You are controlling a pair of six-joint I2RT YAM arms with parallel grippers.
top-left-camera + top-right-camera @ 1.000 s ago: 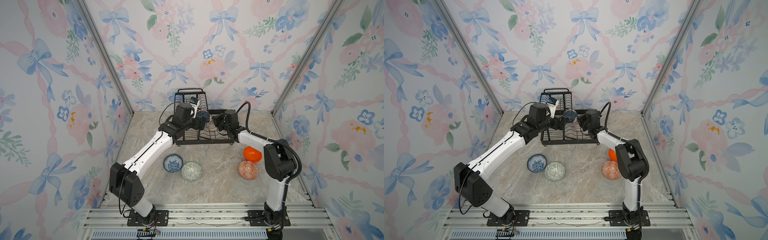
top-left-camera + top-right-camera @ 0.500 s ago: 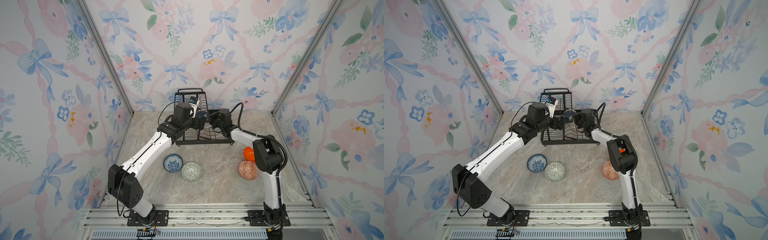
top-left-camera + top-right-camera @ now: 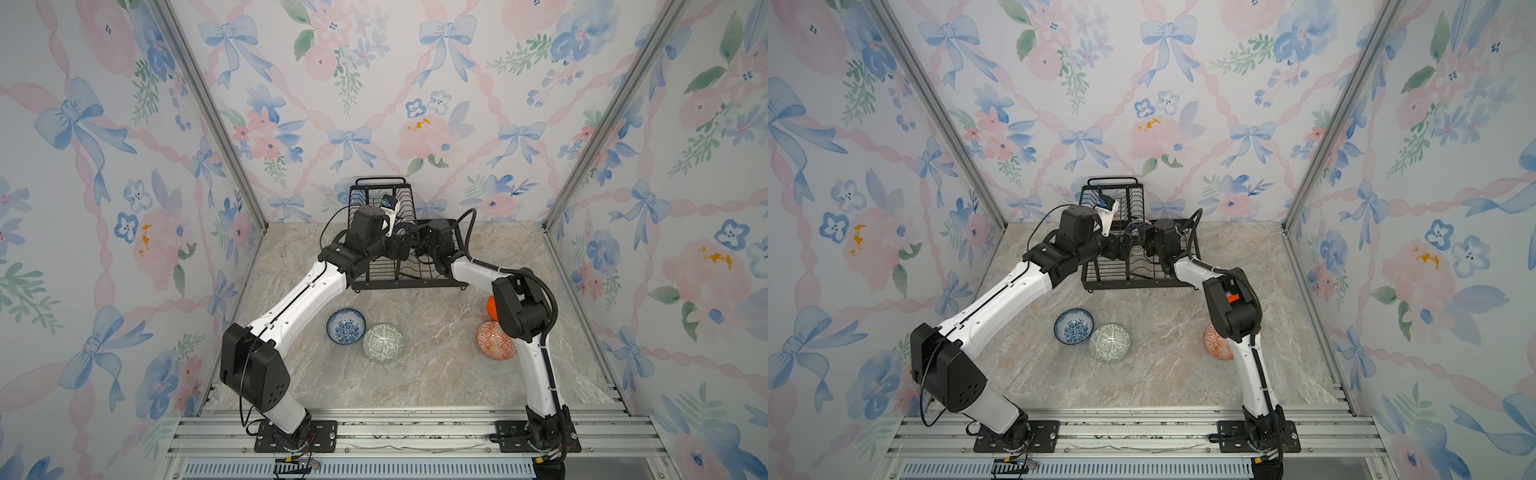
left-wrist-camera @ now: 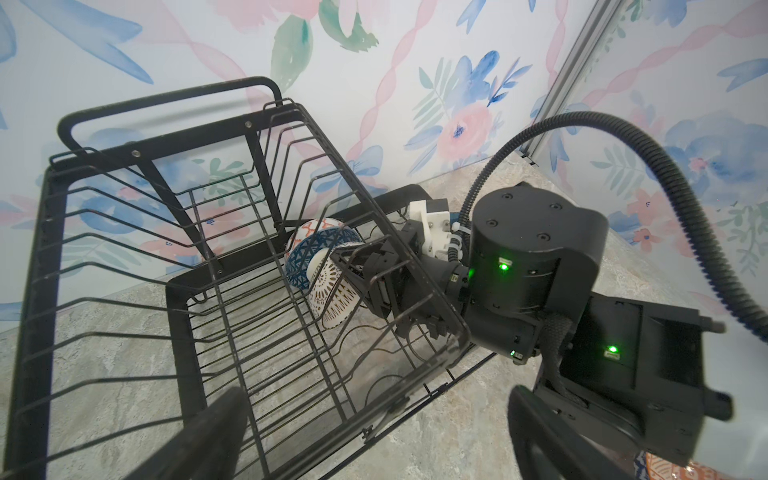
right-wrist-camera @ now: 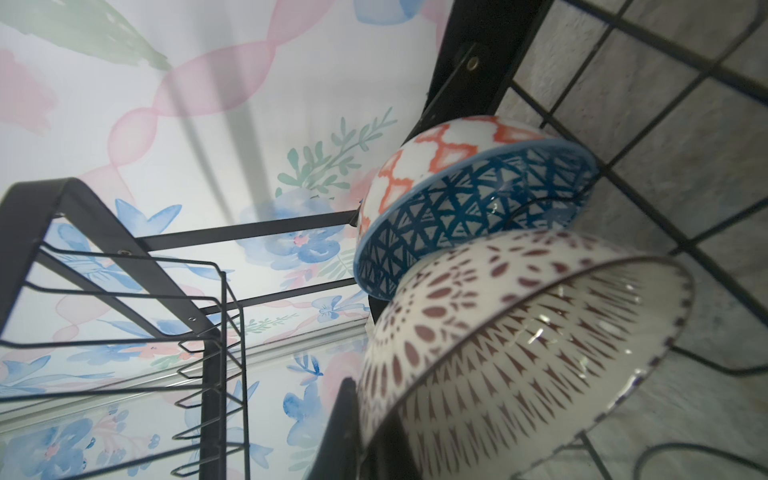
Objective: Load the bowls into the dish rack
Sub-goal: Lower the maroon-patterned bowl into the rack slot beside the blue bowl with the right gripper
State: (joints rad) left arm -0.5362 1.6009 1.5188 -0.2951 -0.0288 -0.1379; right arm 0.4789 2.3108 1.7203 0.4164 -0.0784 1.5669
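right fingers (image 4: 374, 270) clenched on the brown-white bowl (image 4: 332, 299) by its rim, inside the dish rack (image 4: 37, 291), leaning on the dark-blue bowl (image 4: 299, 257); left fingers (image 4: 208, 432) spread wide and empty just above the rack; floral bowl (image 3: 345, 326), green bowl (image 3: 382, 343), patterned orange bowl (image 3: 494, 347), plain orange bowl (image 3: 491, 308) all on the desk (image 3: 436, 374) in front of it

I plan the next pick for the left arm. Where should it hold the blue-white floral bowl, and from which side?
Probably its rim, from above: the blue-white floral bowl stands mouth up on the table. Pinch the wall on the side away from the green-white bowl, which sits close beside it.
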